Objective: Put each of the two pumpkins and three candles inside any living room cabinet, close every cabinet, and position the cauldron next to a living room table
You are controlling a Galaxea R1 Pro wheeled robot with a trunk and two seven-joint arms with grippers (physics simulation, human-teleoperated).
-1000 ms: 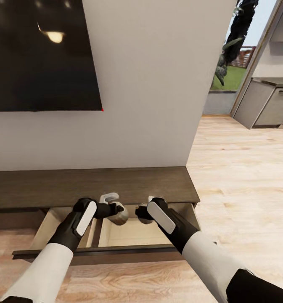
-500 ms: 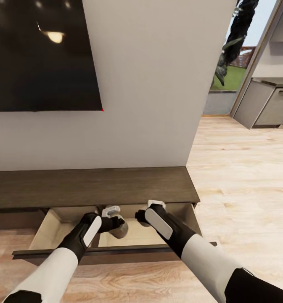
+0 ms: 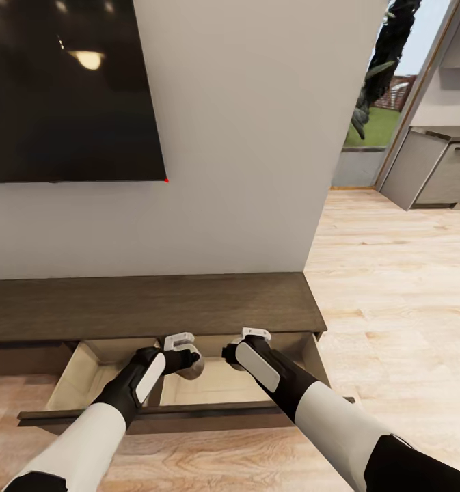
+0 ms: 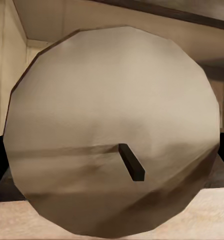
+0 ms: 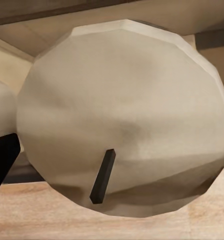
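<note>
Candles — two pale, faceted, round-bodied pieces, each with a short dark wick — are carried one per arm over the open pull-out front of the cabinet (image 3: 154, 304). The left wrist view has the left candle (image 4: 112, 132) close to the lens with dark finger pads at both its edges, so the left gripper (image 3: 188, 357) is pinching it. The right candle (image 5: 124, 117) sits likewise between the pads of the right gripper (image 3: 238, 350).

Step in hand, as judged: deposit both candles in the drawer (image 3: 216, 381).
- Lower each candle until it is near the beige floor before spreading the fingers; a rounded body is likely to roll if dropped.
- Keep the two candles apart — they hang just beside each other, both to the right of the inner divider.
- Withdraw the arms upward, clear of the drawer's front rail.

Materials: the cabinet top is dark brown wood grain with a matte look; the drawer lining is smooth pale beige. The candles appear waxy, low-polygon, off-white with soft shading. Light plank flooring (image 3: 394, 287) surrounds the unit.
</note>
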